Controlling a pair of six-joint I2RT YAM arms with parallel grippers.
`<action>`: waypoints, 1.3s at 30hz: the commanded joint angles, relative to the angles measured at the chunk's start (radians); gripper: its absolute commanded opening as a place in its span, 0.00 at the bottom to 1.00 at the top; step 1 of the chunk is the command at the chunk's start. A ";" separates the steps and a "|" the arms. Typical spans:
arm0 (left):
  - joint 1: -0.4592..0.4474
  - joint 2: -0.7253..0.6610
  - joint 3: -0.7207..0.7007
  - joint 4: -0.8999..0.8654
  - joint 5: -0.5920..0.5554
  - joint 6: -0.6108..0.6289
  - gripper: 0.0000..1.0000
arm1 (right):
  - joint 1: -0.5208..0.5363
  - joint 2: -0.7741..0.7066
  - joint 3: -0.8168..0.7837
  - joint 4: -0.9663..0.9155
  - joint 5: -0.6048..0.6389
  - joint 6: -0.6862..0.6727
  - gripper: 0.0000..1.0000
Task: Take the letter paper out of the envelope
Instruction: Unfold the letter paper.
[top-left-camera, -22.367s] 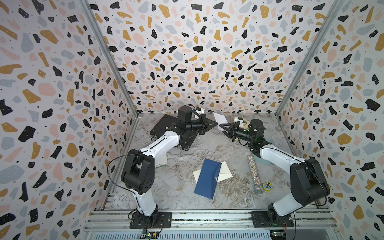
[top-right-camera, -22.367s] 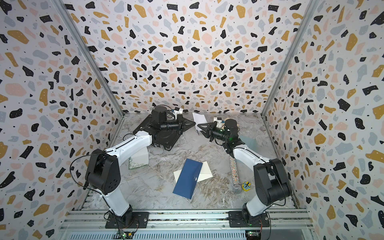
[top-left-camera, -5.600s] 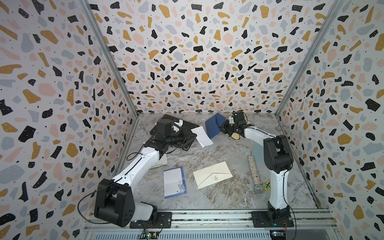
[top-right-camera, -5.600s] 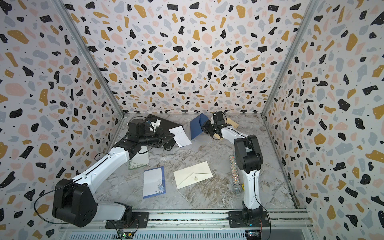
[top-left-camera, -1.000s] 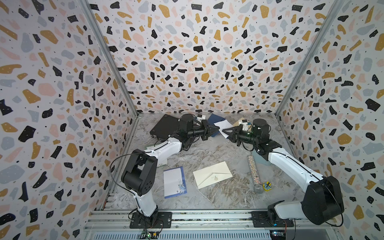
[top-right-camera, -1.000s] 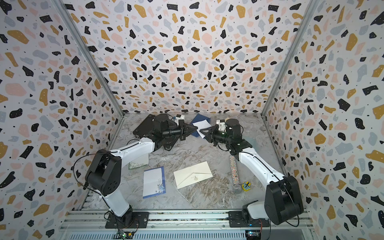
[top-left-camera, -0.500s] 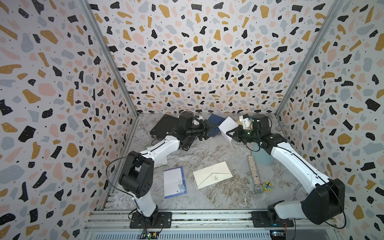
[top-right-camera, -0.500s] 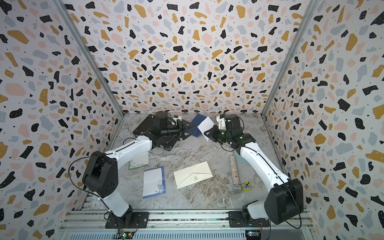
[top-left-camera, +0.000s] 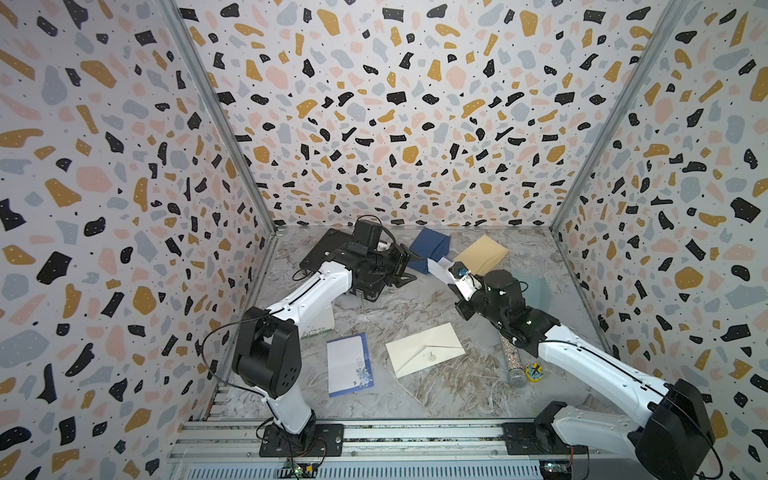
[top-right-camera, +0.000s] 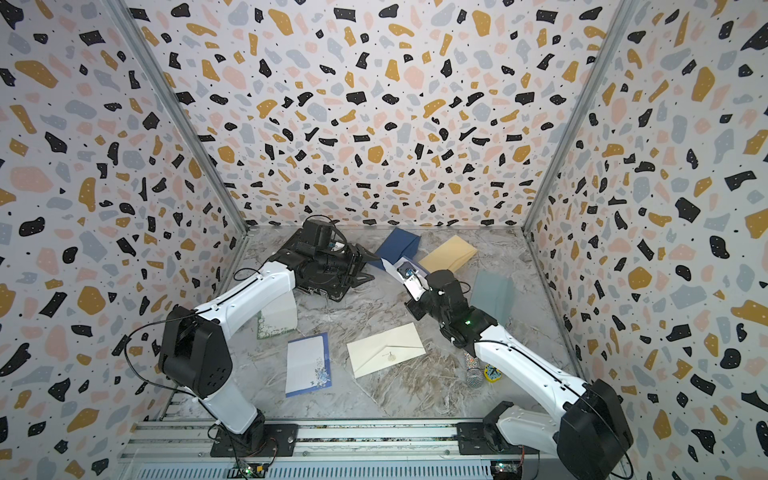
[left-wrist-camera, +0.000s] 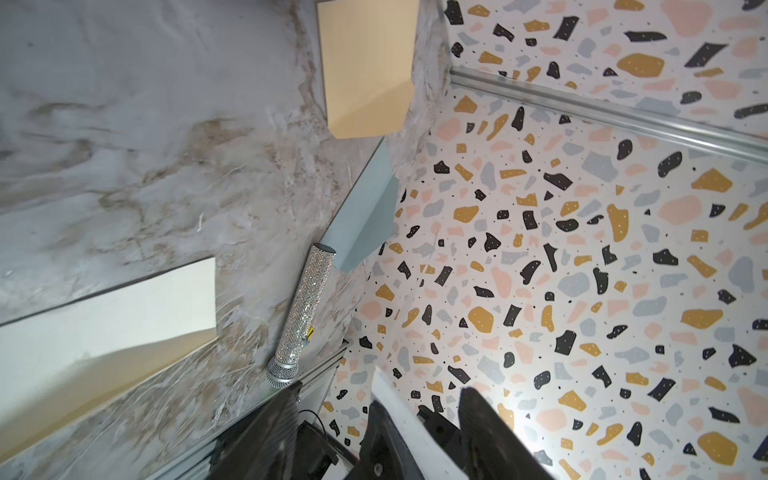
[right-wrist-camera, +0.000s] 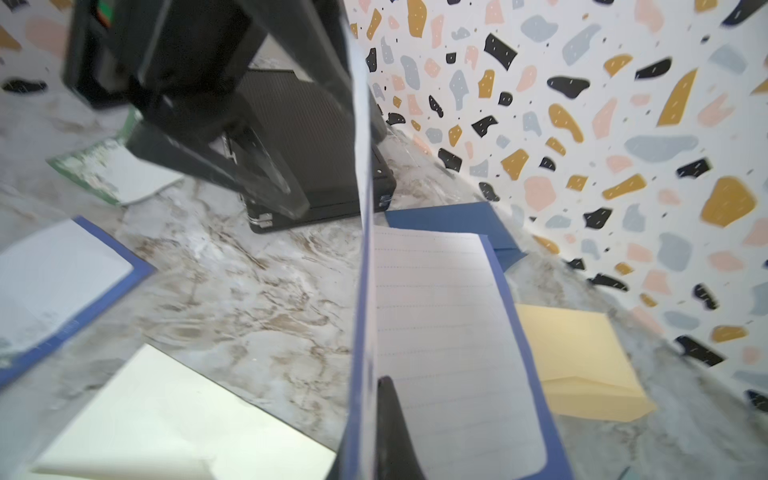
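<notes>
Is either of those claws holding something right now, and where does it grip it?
The right gripper pinches the lined letter paper at one end. The left gripper stands open and holds nothing.

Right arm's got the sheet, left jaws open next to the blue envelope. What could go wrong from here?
The right gripper pinches the letter paper near one end only, so the sheet could slip or crease as it moves.
The left gripper is open, so nothing holds the blue envelope. I cannot tell whether the sheet's far end has cleared it. If not, the envelope may drag along.
</notes>
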 joint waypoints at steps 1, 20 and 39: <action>0.014 -0.066 -0.037 0.032 0.002 -0.051 0.64 | -0.002 -0.027 0.011 0.155 0.038 -0.241 0.00; 0.014 -0.066 -0.083 0.078 0.087 -0.062 0.77 | 0.047 0.006 0.003 0.065 -0.096 -0.446 0.00; -0.001 -0.035 -0.170 0.286 0.111 -0.154 0.02 | 0.098 0.034 0.031 0.095 -0.070 -0.447 0.00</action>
